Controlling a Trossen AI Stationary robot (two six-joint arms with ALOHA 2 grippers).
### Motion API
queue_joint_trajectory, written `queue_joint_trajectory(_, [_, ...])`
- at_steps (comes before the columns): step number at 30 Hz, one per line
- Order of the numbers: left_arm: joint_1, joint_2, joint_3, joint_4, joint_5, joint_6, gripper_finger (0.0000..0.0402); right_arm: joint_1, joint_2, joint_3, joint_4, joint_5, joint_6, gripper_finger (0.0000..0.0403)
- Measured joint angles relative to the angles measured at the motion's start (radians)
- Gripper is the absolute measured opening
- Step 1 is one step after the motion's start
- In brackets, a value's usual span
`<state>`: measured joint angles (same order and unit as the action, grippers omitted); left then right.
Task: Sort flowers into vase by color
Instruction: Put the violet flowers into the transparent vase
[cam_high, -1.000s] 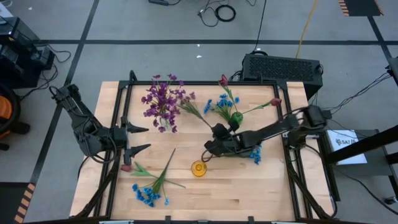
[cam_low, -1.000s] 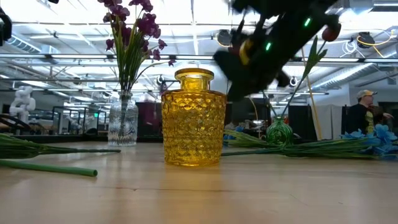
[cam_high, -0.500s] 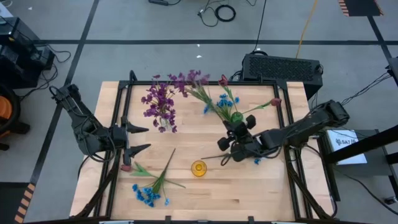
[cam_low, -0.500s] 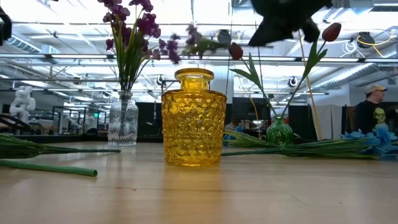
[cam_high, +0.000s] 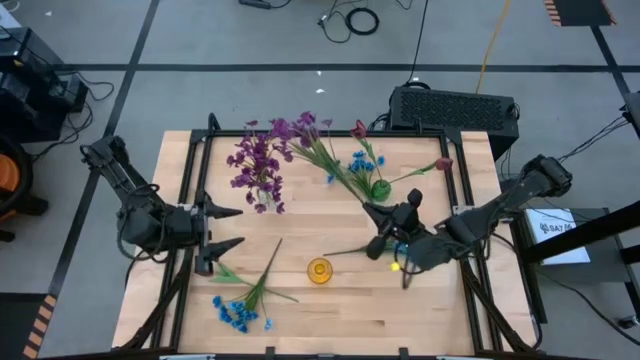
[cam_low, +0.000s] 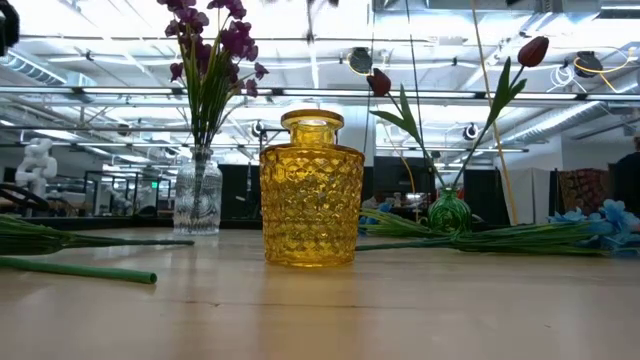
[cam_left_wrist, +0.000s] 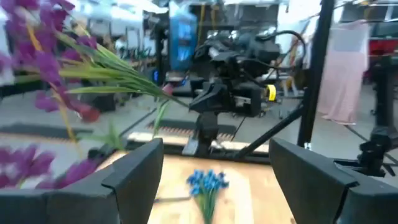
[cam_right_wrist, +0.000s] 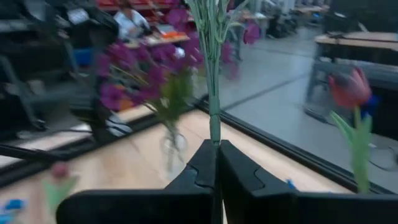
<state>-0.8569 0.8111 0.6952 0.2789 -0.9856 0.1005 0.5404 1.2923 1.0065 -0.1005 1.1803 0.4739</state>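
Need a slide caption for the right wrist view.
Right gripper shut on purple flower stem, clear vase of purple flowers ahead.

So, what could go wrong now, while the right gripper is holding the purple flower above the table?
The right gripper is shut on the purple sprig at the very end of its long stem, so the stem might slip or swing. The clear vase already holds purple flowers, so a new stem could catch on them. Carried across, the sprig may brush the red tulips in the green vase. The left gripper waits open.
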Motion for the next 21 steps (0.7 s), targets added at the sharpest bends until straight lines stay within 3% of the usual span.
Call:
queue_joint_trajectory(6, [0.035,0.101,0.0,0.222,0.024,0.151,0.0298,0.078,0.007,0.0,0.287,-0.021,-0.233,0.0])
queue_joint_trajectory(11, [0.078,0.171,0.0,0.384,0.12,0.193,0.0297,0.108,0.078,0.0,0.616,-0.13,-0.424,0.0])
queue_joint_trajectory(17, [0.097,0.26,0.056,0.416,0.195,0.193,0.0297,0.099,0.222,0.0,1.032,-0.302,-0.608,0.0])
queue_joint_trajectory(21, [0.11,0.332,0.105,0.416,0.201,0.195,0.0297,0.072,0.289,0.0,1.167,-0.359,-0.632,0.0])
